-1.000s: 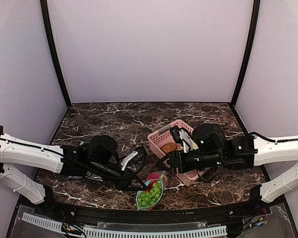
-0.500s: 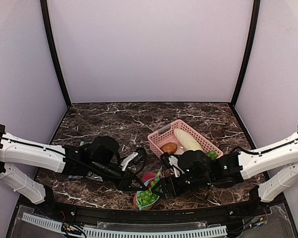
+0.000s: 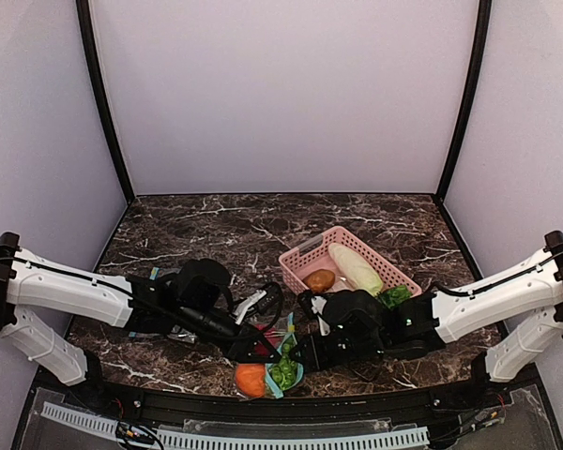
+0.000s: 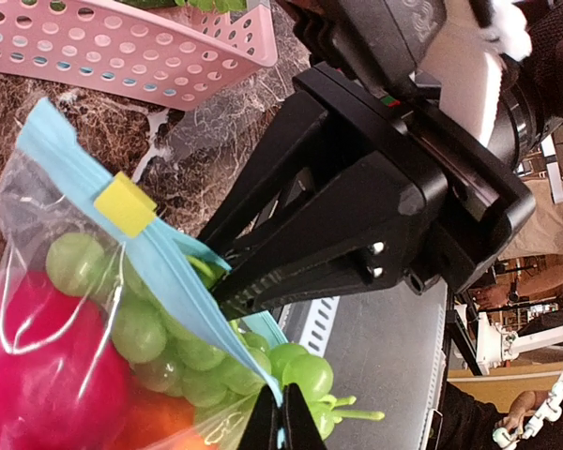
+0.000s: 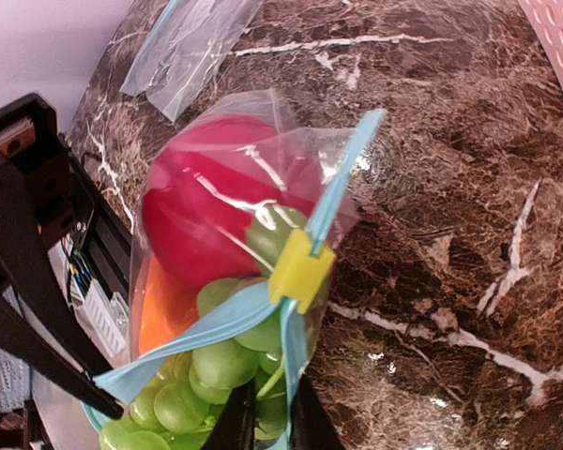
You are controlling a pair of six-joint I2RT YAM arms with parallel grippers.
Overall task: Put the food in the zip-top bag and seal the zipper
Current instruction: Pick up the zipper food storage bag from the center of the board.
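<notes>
Gripping the zipper at two places, both arms meet at the zip-top bag. The bag lies on the marble table near its front edge, close to the pink basket.

The left wrist view shows the left gripper pinched together on the blue strip. It also shows the right gripper with its fingers closed onto the same strip farther along.

The right wrist view adds the yellow slider, seated on the zipper just above the right fingertips. A second bag lies flat, well apart.

The red fruit and the grape bunch sit inside the bag, with some grapes reaching past the strip. The top view places the orange fruit at the bag's near end.
</notes>
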